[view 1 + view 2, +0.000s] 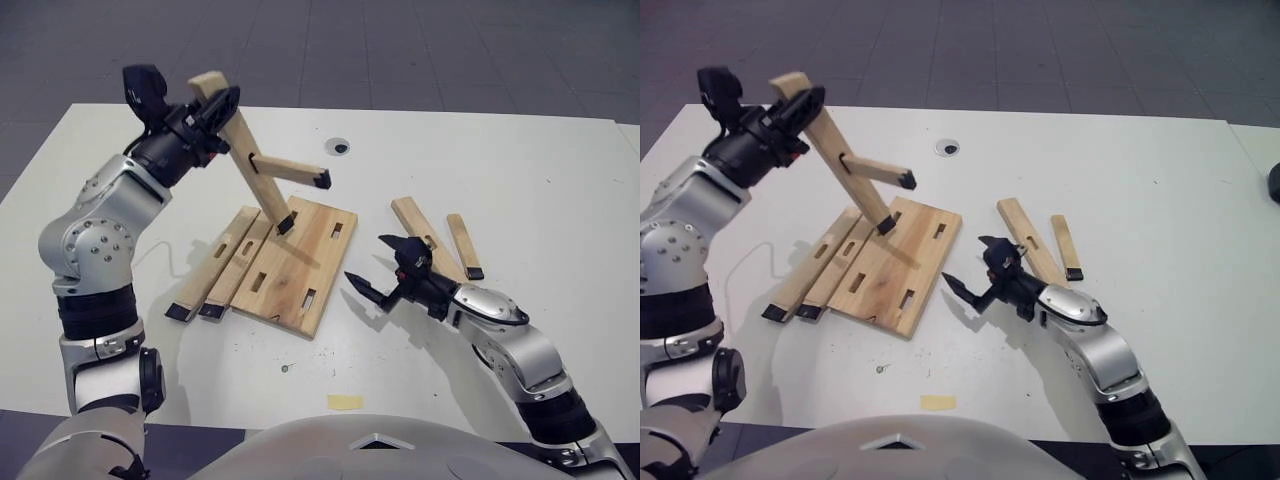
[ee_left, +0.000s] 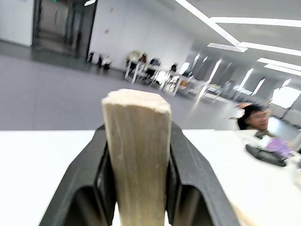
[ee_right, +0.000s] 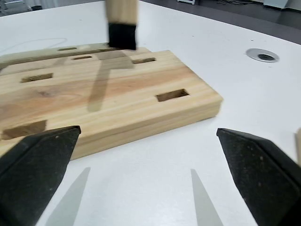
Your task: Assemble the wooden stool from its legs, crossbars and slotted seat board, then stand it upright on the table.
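My left gripper (image 1: pixel 213 112) is shut on the upper end of a wooden leg (image 1: pixel 248 160), seen end-on as the leg (image 2: pixel 136 155) in the left wrist view. The leg is held tilted in the air, a crossbar (image 1: pixel 290 170) sticking out of its side and its black-capped foot just above the slotted seat board (image 1: pixel 292 265). The seat board (image 3: pixel 113 101) lies flat on the white table (image 1: pixel 520 190). My right gripper (image 1: pixel 386 268) hovers open just right of the board, nothing between its fingers (image 3: pixel 40 167).
Two more legs (image 1: pixel 215 265) lie side by side against the board's left edge. Another leg (image 1: pixel 425 235) and a short crossbar (image 1: pixel 464 246) lie right of the right gripper. A round cable hole (image 1: pixel 341 147) sits at the back, a yellow tag (image 1: pixel 345 402) near the front edge.
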Controlling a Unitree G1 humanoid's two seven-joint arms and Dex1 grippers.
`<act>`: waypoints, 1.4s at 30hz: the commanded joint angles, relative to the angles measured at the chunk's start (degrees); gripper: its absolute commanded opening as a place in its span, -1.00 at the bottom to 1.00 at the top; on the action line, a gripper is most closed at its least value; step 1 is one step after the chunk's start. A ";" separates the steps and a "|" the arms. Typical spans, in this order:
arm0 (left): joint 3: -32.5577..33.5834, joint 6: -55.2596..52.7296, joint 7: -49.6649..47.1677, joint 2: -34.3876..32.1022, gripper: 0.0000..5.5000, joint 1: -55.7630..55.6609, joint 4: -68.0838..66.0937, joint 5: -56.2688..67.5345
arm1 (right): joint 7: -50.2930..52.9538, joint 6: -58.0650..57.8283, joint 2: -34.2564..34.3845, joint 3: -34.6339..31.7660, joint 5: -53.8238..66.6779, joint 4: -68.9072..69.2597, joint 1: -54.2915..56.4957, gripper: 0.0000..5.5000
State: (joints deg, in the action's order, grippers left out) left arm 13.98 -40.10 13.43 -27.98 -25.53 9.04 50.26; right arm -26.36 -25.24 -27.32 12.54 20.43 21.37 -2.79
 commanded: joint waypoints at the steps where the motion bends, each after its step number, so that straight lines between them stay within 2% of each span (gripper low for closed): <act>1: 1.42 3.75 -0.79 2.23 -0.62 -2.94 -2.86 -3.24 | -0.70 -3.01 5.46 -3.90 7.76 0.37 3.43 0.96; 7: -0.54 2.89 1.78 3.07 -0.62 0.62 -0.45 -5.35 | -1.05 -3.78 5.08 -6.84 7.13 -2.48 6.38 0.96; 13: 6.43 -1.11 -3.01 5.77 -0.62 1.03 1.59 2.17 | 0.93 -2.20 9.57 -5.76 5.89 -3.28 5.53 0.96; 15: 6.98 -2.61 -3.35 5.63 -0.62 1.72 1.93 3.45 | 1.27 -1.84 11.07 -5.75 6.00 -3.02 5.20 0.96; 18: 3.88 -3.34 -2.29 5.92 -0.62 5.36 4.26 1.57 | 1.36 -1.43 11.62 -6.47 5.70 -2.87 4.57 0.96; 23: 1.71 2.54 -5.95 13.18 -0.62 6.69 3.46 -2.59 | 2.49 -1.02 13.26 -5.64 4.50 -2.65 3.66 0.96; 30: -4.37 10.47 -4.97 15.14 -0.62 7.20 -0.47 -12.51 | 2.77 -0.73 13.98 -4.87 2.88 -2.31 2.74 0.96; 37: -1.72 11.96 -3.96 13.25 -0.62 2.37 -2.30 -11.95 | 3.30 -0.03 14.85 -4.77 1.91 -2.31 1.72 0.96; 42: -6.36 15.40 -2.48 18.91 -0.62 0.17 -9.56 -15.16 | 3.87 0.19 16.02 -4.99 1.49 -2.98 2.82 0.96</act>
State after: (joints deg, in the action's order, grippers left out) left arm 10.44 -23.97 10.87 -11.54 -25.52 3.75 37.87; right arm -22.74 -25.00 -11.64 7.63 22.26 18.62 -0.77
